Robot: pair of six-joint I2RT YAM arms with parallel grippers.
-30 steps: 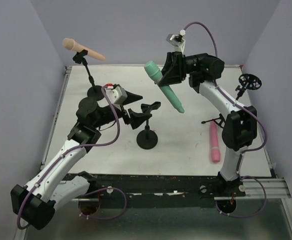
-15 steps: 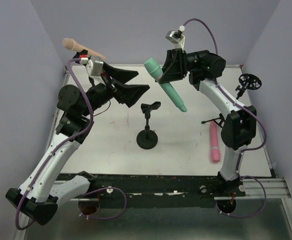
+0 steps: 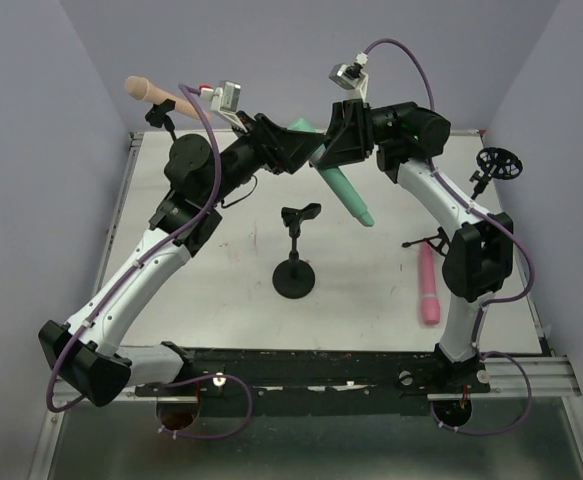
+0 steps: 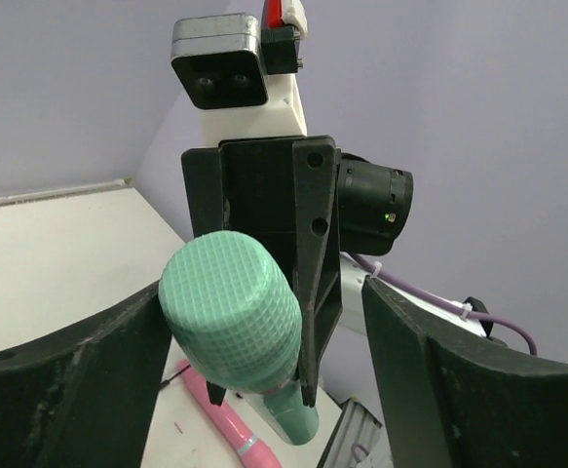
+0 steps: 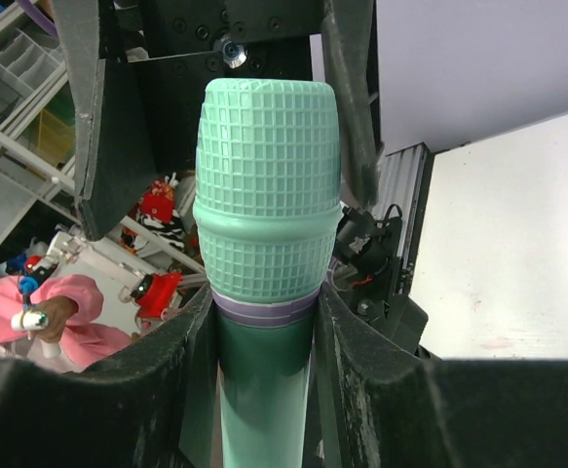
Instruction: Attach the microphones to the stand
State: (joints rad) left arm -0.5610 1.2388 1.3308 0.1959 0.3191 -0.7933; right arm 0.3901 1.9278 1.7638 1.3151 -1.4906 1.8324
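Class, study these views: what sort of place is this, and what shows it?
Probably a robotics lab test cell: two white-and-black robot arms bolted to a white table, plain lilac walls enclosing it, and a mint-teal toy microphone.

Walls (image 3: 271, 50): plain lavender-grey panels on three sides
Table (image 3: 221, 290): white top, metal rail (image 3: 531, 375) along near edge
Light: even, soft

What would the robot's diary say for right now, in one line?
right gripper: holding mint-teal microphone aloft | left gripper: open around its head | peach microphone: on rear stand | pink microphone: lying on table | middle stand: empty
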